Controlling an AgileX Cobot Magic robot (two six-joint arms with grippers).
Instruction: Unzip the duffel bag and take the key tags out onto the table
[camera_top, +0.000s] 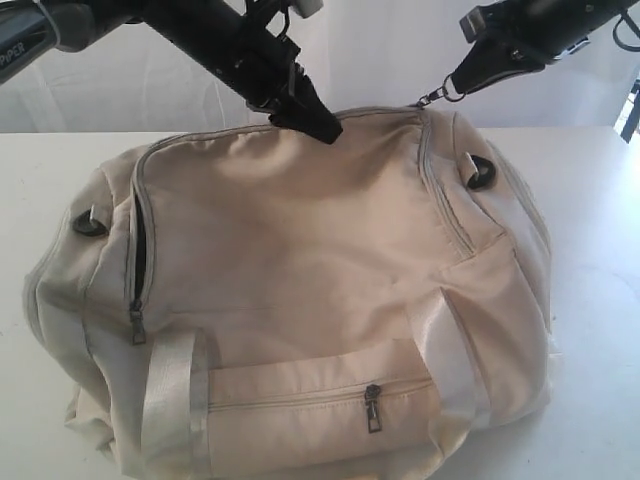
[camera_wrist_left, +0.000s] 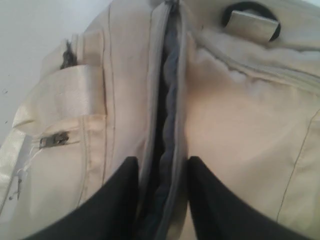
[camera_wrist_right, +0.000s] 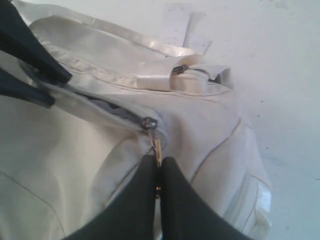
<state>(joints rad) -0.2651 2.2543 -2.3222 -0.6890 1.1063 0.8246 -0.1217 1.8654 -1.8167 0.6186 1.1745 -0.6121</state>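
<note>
duffel bag (camera_top: 300, 260) of cream fabric lies across the middle of the table (camera_top: 600, 300), wide enough to hide most of the white top between the far edge and the near one in the exterior view. left gripper (camera_wrist_left: 162, 161) sits on the bag's upper ridge with its black jaws apart, one finger on each side of the main zip (camera_wrist_left: 167, 100). the zip gapes there and shows dark grey lining (camera_wrist_left: 171, 70); nothing is pinched between the jaws, and past the lining the inside is too dark to read. right gripper (camera_wrist_right: 159, 160) is further along the same ridge toward the table's right edge, jaws together and clamped on the metal zipper pull (camera_wrist_right: 156, 145), which stretches straight out from the slider (camera_wrist_right: 148, 122). around the two arms the bag carries plenty of hardware: a black d-ring (camera_top: 485, 172) just below the right gripper, a second d-ring (camera_top: 88, 222) at the opposite end, the left end of the main zip, which stands partly open with its pull hanging, and a closed front pocket (camera_top: 300, 405) between two pale webbing straps (camera_top: 170, 390) toward the near edge. beyond the bag, the right wrist view shows pale flat slips (camera_wrist_right: 176, 22) on the bare table — what they are i cannot tell.
</note>
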